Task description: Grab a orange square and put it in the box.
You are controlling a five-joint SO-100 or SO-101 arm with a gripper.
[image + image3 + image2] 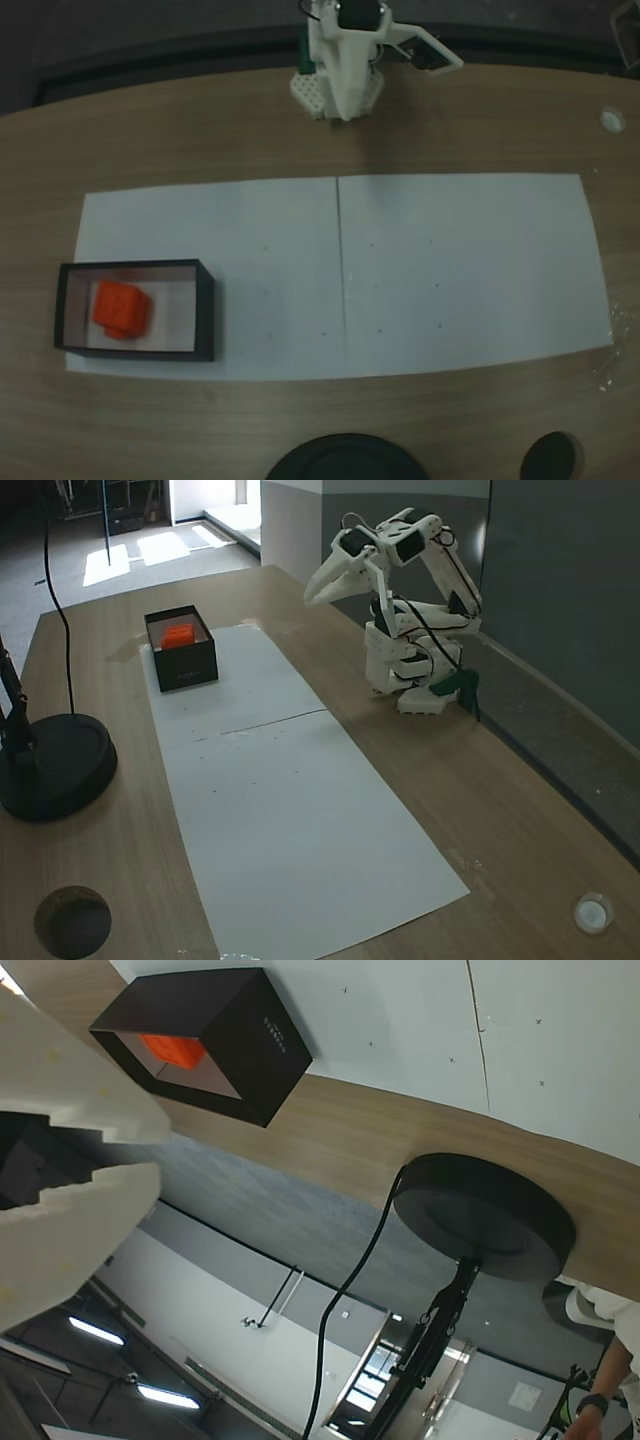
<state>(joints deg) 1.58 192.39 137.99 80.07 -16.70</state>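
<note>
Hand [312,597] empty, raised; bright orange square [121,308] inside black-walled box [204,310].

The arm [410,610] is built of white plastic segments with black motor blocks set into the joints, and thin black cables run along it down to a blocky white base [405,675]. On the side of that base away from the paper sheet [290,800], a dark green clamp [462,685] grips the table edge. In the wrist view the gripper [130,1150] has cream-white fingers [70,1070] with stepped, jagged inner edges and a black part behind them.
</note>
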